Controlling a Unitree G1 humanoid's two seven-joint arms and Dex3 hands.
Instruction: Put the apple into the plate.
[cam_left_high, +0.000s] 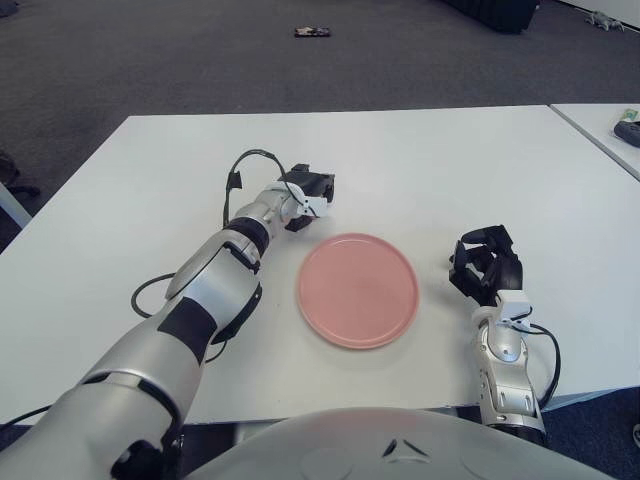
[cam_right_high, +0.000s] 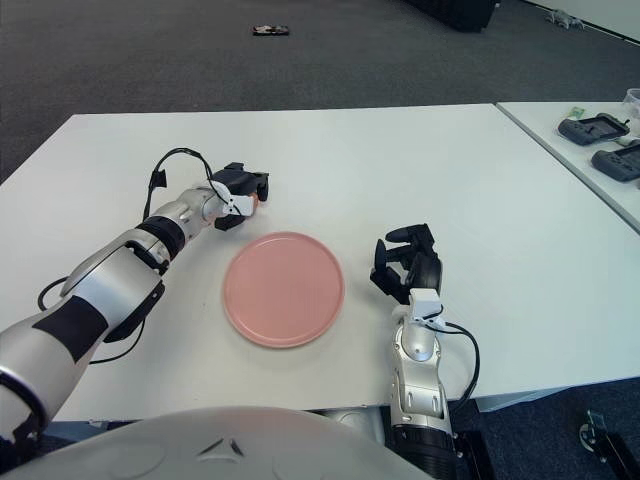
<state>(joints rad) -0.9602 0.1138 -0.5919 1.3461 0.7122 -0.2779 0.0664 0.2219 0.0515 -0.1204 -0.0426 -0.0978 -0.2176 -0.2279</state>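
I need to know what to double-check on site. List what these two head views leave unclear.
- Apple: not plainly visible in either view. Only a small reddish patch shows at the left hand, whose fingers cover it.
- Left hand's hold: unclear, since its own fingers hide what is inside.
- Dark objects on the neighbouring table: cut off by the right edge, too small to identify.
- Small dark item on the floor: too small to name.
- Right hand: beside the plate, on its right.

Both eyes sat on the robot's head, looking forward and down at the white bench (cam_left_high: 420, 150) from close above. They shared the pink plate (cam_left_high: 357, 289), both arms and dark floor (cam_left_high: 150, 60) beyond; the right eye saw further rightward.
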